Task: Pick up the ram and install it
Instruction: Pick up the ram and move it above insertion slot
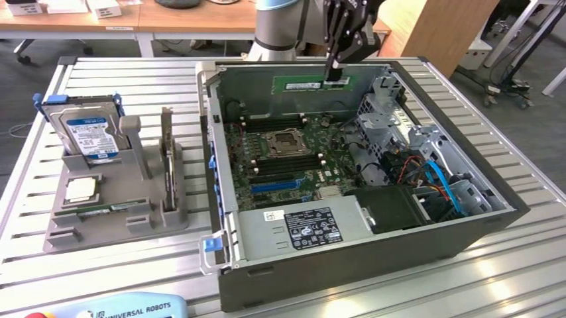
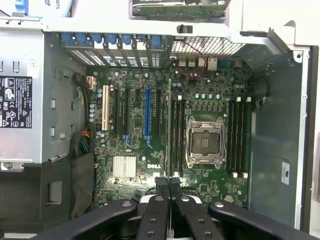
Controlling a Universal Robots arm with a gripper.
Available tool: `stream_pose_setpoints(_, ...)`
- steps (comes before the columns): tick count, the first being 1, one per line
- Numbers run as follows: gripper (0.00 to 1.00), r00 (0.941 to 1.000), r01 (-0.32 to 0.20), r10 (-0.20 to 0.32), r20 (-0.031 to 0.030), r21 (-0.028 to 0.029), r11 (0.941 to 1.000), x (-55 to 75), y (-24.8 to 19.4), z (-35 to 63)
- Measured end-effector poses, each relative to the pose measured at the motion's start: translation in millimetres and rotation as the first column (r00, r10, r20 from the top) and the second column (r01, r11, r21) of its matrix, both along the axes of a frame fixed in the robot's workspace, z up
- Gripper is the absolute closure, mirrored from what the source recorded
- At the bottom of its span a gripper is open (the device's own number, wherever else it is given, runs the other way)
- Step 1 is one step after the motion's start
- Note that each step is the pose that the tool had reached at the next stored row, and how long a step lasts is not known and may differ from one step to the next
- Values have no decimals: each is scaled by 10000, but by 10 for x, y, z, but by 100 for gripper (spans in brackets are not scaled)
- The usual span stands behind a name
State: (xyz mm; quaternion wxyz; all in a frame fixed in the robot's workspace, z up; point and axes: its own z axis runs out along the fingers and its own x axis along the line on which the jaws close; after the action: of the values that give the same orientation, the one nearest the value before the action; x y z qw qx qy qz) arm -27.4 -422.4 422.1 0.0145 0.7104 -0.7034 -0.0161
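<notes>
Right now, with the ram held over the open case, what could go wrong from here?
1. The gripper is shut on the ram near one end, so the long free end may tilt and seat unevenly.
2. The memory slots sit close together, so a small sideways offset could land the ram between them.
3. The open processor socket lies right beside those slots, and a slip could strike it.
</notes>
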Motion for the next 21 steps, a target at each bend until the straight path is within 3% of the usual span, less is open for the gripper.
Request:
stream_pose_setpoints(4, 89, 10000, 0, 0, 0, 1, 10000, 0, 0, -73)
stream_pose_setpoints(7, 89, 10000, 10, -10, 0, 0, 10000, 0, 0, -336)
stream_pose_setpoints(11, 89, 10000, 46, -46, 1, 0, 10000, 0, 0, -407)
stream_pose_setpoints(21, 89, 9996, 277, -277, 0, 0, 9996, 0, 0, -426)
